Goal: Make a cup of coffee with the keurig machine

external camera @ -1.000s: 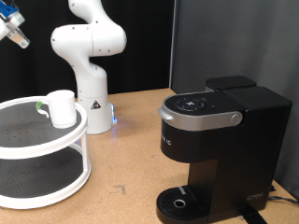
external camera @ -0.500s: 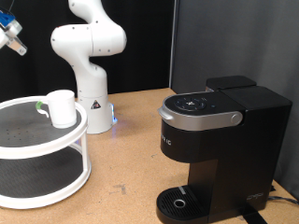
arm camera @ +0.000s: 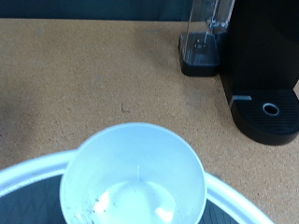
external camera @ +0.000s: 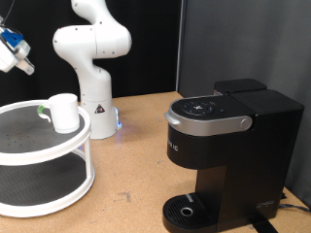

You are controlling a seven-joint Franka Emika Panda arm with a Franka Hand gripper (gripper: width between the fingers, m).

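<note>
The white cup (external camera: pixel 63 112) stands upright and empty on the top tier of a round white two-tier stand (external camera: pixel 29 155) at the exterior view's left. In the wrist view the cup (arm camera: pixel 135 182) is seen from above, directly below the hand. The black keurig machine (external camera: pixel 228 155) stands at the exterior view's right with its lid closed and its drip tray (external camera: pixel 187 209) bare. It also shows in the wrist view (arm camera: pixel 266 65). My gripper (external camera: pixel 19 64) hangs in the air above and to the left of the cup, holding nothing that shows. Its fingers do not show in the wrist view.
The white robot arm base (external camera: pixel 95 107) stands behind the stand, close to the cup. The keurig's clear water tank (arm camera: pixel 206 37) sits at its back. Brown tabletop (external camera: pixel 131 165) lies between the stand and the machine.
My gripper has come down and slightly right at the exterior view's top left, closer to the cup. The cup and the machine have not moved.
</note>
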